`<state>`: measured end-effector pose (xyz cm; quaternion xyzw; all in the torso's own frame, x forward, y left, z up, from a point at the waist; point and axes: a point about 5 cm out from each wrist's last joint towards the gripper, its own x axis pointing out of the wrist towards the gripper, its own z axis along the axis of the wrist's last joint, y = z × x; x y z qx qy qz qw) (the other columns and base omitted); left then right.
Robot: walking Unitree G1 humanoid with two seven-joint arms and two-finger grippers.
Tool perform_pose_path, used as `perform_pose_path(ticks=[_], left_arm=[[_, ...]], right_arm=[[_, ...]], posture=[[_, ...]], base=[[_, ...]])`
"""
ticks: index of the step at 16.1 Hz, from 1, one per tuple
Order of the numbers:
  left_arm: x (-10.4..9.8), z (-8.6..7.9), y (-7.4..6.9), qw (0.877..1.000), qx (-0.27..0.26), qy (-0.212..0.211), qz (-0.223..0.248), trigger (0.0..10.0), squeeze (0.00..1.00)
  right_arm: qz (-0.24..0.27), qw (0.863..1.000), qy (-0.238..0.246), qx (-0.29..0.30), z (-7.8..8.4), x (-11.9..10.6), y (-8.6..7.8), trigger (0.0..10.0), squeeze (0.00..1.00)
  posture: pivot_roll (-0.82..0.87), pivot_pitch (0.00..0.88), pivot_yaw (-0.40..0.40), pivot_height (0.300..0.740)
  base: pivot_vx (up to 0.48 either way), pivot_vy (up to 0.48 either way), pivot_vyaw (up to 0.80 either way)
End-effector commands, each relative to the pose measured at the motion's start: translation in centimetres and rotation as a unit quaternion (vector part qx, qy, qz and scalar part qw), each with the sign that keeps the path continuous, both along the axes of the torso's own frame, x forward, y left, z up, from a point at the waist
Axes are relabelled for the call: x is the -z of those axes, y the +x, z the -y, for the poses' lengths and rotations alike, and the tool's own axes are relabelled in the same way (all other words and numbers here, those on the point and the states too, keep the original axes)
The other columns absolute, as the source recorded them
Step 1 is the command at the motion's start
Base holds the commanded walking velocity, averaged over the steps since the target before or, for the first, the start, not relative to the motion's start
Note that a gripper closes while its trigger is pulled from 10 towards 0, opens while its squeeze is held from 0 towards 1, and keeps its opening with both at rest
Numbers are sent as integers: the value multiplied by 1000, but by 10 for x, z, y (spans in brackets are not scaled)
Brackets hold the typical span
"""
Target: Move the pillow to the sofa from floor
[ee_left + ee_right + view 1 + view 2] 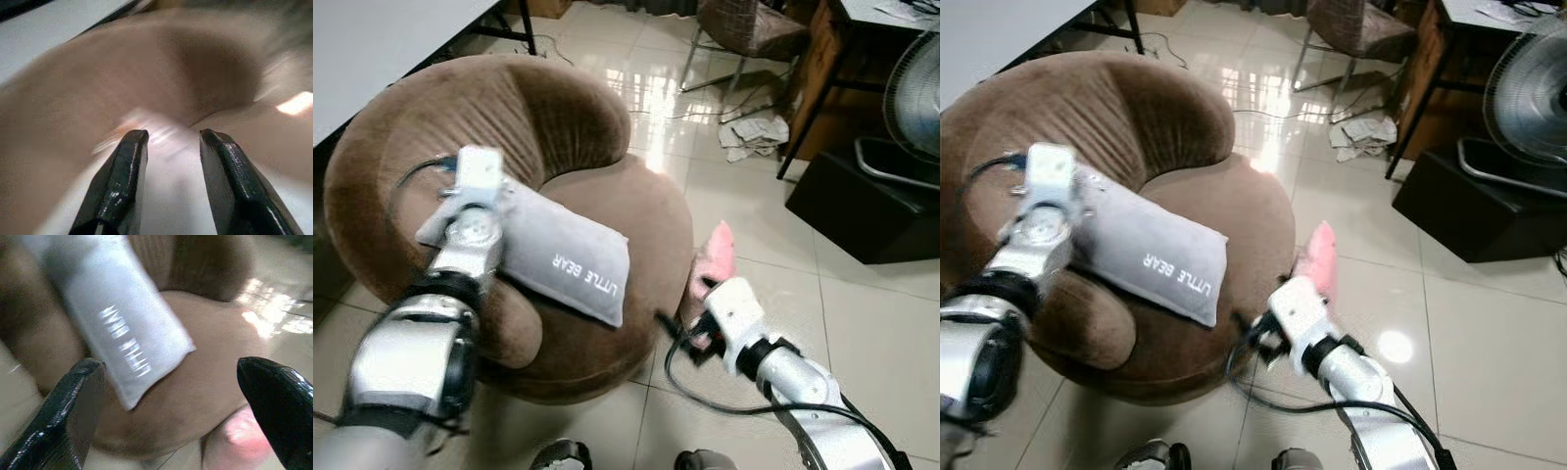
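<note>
Both silver arms fill the near edge of the head views — the left arm (421, 362) reaches up over the near-left side of the sofa, the right arm (803, 387) pokes forward on the near right with a black cable (705, 397) looping under it.

So the pillow (570, 259) is a grey one with "LITTLE BEAR" printed on it, and it's lying on the round brown sofa (558, 117), propped across the near-left armrest and angling down onto the seat cushion. Not on the floor at all.

Left tool (171, 139) sits right at the far-left end of the pillow. In the left wrist view its two black fingers (122, 181) are a little apart, with pale blurry fabric between and under them. Honestly can't tell if they're pinching it or just resting over it — that picture is pretty smeared.

Right tool (171, 369) is spread wide open and holding nothing. It's low by the near-right side of the sofa, aimed at the pillow. Just beside it on the floor is a pink thing (715, 257) leaning against the sofa base.

Further back on the shiny tile floor (862, 323): crumpled paper (754, 132), chair legs (710, 54), a black box (871, 201) and a fan (913, 98) at far right. A white counter (382, 44) is at far left.
</note>
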<state>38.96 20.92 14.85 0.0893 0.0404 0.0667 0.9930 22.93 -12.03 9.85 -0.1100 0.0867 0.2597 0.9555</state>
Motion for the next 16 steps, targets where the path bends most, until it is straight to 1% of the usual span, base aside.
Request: perform_pose_path(ticks=[1,2,3,4,5,6,7,8,9,10,12,13,16], left_arm=[[-2,9,-2,998,51,-40,27,10000,0],[-1,22,-19,987,119,-81,76,10000,0],[-1,25,-28,982,136,-93,91,10000,0],[10,26,-52,978,152,-119,77,10000,0],[22,22,-76,981,145,-116,55,10000,0],[25,20,-86,983,145,-98,58,10000,0],[26,21,-89,983,147,-91,57,10000,0],[27,26,-95,982,163,-74,59,10000,0],[22,32,-102,981,175,-69,53,10000,0],[17,39,-104,980,182,-57,53,10000,0],[14,43,-103,982,177,-51,43,10000,0],[15,44,-102,983,180,-30,35,10000,0],[14,49,-101,983,181,-31,24,10000,0]], right_arm=[[11,999,-6,44,11,0,1,10000,0],[26,996,8,90,17,-2,3,10000,0],[31,994,10,103,18,-3,5,10000,0],[41,991,6,127,21,-4,6,10000,0],[47,989,9,141,24,-6,9,10000,0],[52,987,8,149,25,-7,11,10000,0],[55,987,5,152,26,-7,12,10000,0],[62,985,0,160,25,-8,15,10000,0],[65,985,3,160,24,-9,18,10000,0],[64,985,9,158,21,-8,20,10000,0],[66,986,11,155,18,-9,22,10000,0],[68,985,13,158,17,-9,25,10000,0],[68,983,13,168,20,-7,26,10000,0]], posture=[[-115,96,32,740],[-105,91,34,740],[-104,87,37,740],[-101,83,35,740],[-90,80,26,740],[-82,77,17,740],[-78,74,9,740],[-67,65,-6,740],[-62,62,-12,740],[-57,57,-16,740],[-56,51,-14,740],[-58,49,-4,740],[-59,46,7,740]], base=[[0,0,0],[0,0,0],[0,0,0],[0,0,0],[0,0,0],[0,0,0],[0,0,0],[0,0,0],[0,0,0],[0,0,800],[0,-358,800],[0,-398,800],[0,-457,800]])
